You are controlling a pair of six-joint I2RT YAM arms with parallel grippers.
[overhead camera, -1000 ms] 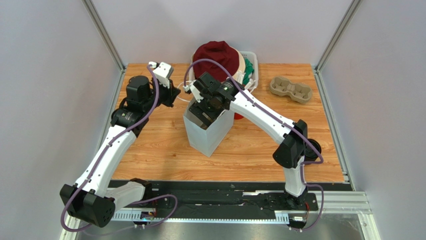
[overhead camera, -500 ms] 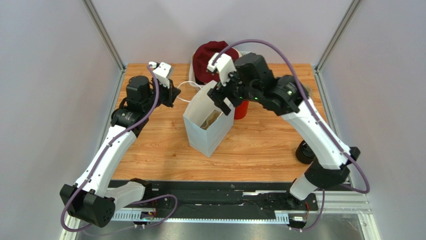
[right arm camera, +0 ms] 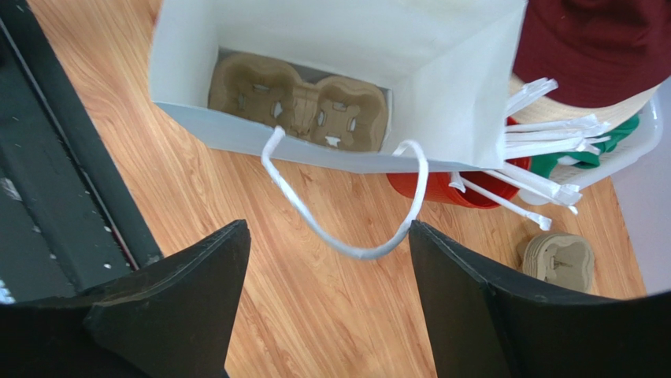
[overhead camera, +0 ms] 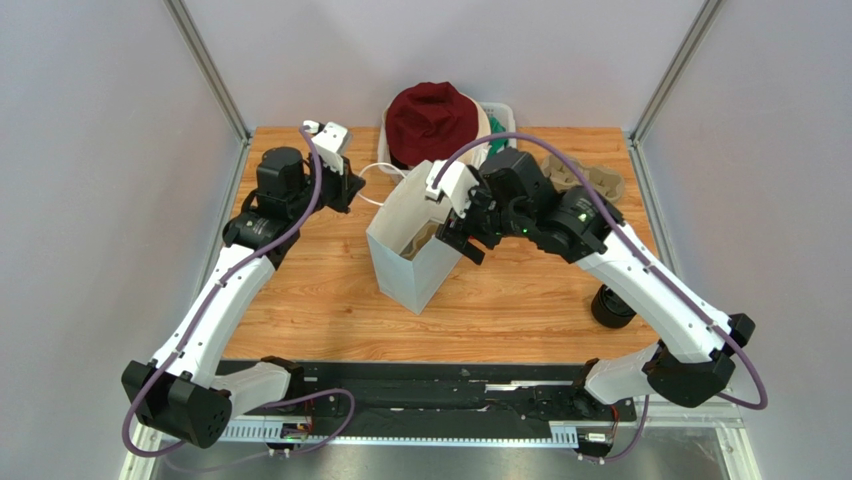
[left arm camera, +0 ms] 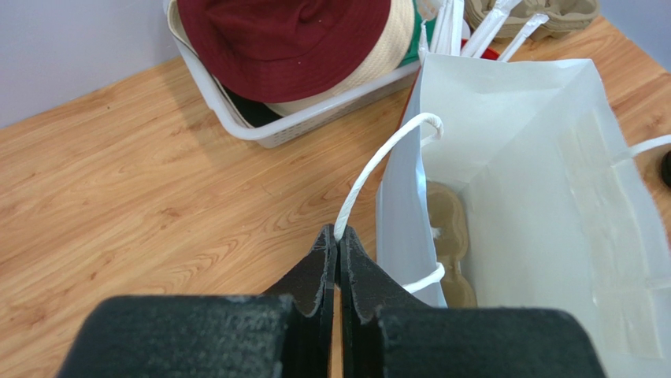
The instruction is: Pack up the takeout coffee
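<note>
Left wrist view: left gripper pinched shut on cord handle, holding the paper bag open. Right gripper wide, empty, above the bag; carrier on bag floor. Coffee cup well apart, at right table edge. Advice: side approach, mid-wall grip, carry upright, lower into a carrier well.

Bag: upright at the middle of the surface.
Carrier tray: flat on the bag's floor.
Basket: behind the bag, at the middle of the far edge.
Hat: on top of the basket's contents.
Cup: between bag and basket, straws leaning over it.
Spare trays: toward the far right corner.
</note>
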